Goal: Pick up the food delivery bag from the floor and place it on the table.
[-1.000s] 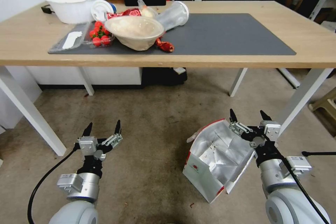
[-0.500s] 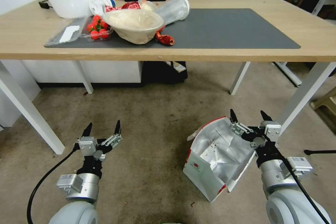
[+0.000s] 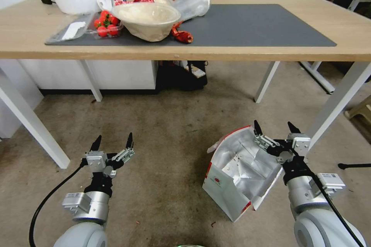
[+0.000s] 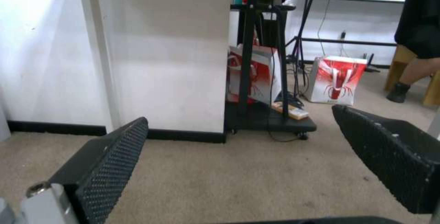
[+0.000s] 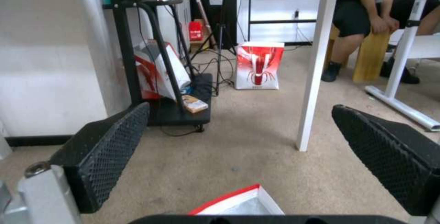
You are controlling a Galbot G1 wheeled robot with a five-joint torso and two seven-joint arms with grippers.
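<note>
Right now both sets of fingers are spread wide, gripping nothing. Right gripper (image 3: 274,130) is hanging over the far rim of the food delivery bag (image 3: 235,177), lower right of frame, w/ the bag sitting open on the floor (image 3: 170,131). Left gripper (image 3: 113,143) is idling lower left. Step: pre-grasp approach, probably. Next move calls for lowering onto a rim or handle, then lifting to the table (image 3: 348,27) up top.
</note>
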